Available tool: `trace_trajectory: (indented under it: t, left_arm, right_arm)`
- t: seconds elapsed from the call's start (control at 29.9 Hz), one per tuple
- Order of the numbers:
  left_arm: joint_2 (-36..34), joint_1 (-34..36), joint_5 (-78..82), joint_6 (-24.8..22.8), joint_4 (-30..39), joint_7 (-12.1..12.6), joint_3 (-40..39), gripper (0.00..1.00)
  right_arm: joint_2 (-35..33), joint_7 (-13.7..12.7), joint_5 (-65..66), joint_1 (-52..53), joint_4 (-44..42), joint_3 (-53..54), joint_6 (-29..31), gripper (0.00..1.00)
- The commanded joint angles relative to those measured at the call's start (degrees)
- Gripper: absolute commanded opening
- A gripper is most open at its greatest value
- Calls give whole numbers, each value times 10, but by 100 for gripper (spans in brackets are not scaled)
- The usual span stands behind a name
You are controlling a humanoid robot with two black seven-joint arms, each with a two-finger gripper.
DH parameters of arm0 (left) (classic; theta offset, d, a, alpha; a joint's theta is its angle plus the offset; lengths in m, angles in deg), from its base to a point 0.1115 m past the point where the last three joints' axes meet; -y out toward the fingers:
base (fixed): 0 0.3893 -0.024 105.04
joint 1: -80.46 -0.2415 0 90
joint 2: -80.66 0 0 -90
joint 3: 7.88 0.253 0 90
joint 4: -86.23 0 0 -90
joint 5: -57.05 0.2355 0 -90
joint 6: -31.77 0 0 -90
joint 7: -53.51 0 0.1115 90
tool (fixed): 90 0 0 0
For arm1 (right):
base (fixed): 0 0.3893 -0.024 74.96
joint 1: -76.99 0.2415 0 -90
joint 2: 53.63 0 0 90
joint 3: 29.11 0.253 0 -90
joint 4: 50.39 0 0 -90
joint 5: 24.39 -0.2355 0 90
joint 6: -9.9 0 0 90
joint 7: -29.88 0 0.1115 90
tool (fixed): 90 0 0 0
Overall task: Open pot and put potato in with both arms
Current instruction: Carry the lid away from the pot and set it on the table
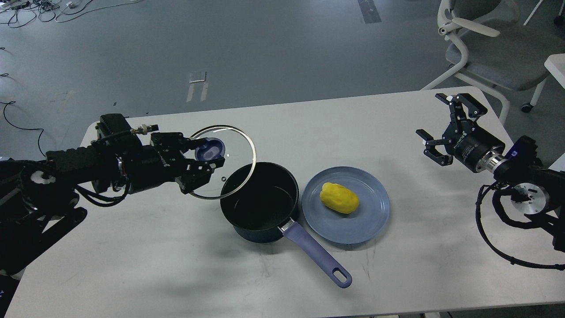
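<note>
A dark blue pot [259, 204] with a purple handle [318, 256] stands open on the white table [397, 265]. My left gripper [207, 154] is shut on the purple knob [210, 149] of the glass lid [232, 165] and holds the lid lifted, up and to the left of the pot, with its right rim still over the pot's far-left edge. A yellow potato [339, 198] lies on a blue plate [371, 221] just right of the pot. My right gripper [435, 128] is open and empty, far to the right of the plate.
A grey office chair [490, 48] stands beyond the table's far right corner. Black cables [503, 238] of my right arm hang over the table's right side. Cables lie on the floor at the far left.
</note>
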Motion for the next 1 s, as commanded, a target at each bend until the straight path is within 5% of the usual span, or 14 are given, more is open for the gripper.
trace_trajectory:
  t: [0.0, 0.27, 0.87, 0.97]
  left_arm:
    - [-48, -18, -10, 30, -12, 0, 6, 36]
    - [-55, -105, -49, 107, -130, 0, 47, 38]
    - [-11, -165, -80, 112, -164, 0, 50, 49]
    - [-8, -165, -81, 112, -166, 0, 50, 74]
  right_arm:
    - [0, 0, 0, 1, -1, 0, 0, 100]
    - [2, 0, 0, 0, 0, 0, 0, 100]
    - [-3, 0, 0, -3, 1, 0, 0, 100]
    - [-4, 0, 0, -3, 1, 0, 0, 100]
